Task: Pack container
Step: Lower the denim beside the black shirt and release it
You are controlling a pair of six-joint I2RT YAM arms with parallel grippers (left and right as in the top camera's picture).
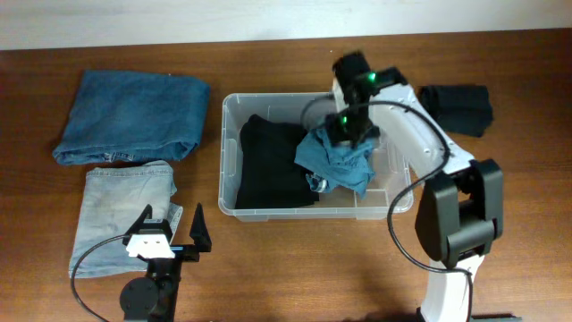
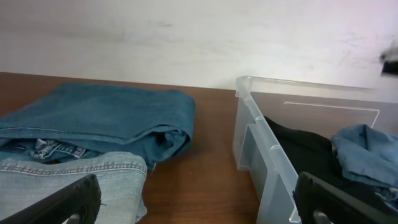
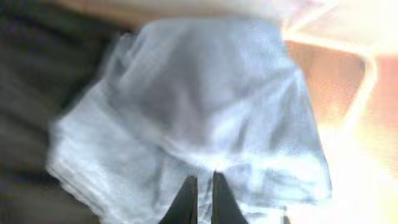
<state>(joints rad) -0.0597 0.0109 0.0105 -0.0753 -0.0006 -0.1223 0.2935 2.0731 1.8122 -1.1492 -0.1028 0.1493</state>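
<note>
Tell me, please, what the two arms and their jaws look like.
The right arm has white links with boxy black joints, green lights near the wrist and a looping black cable. The left arm is black with a white block behind dark, tapered jaws and its own black cable.

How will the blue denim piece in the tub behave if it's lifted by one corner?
Probably floppy: the blue denim piece lies crumpled in the tub, draped over the black clothing, so it would likely sag and unfold. Its folds look thick, so it is likely fairly heavy for cloth. It seems unlikely to roll.
</note>
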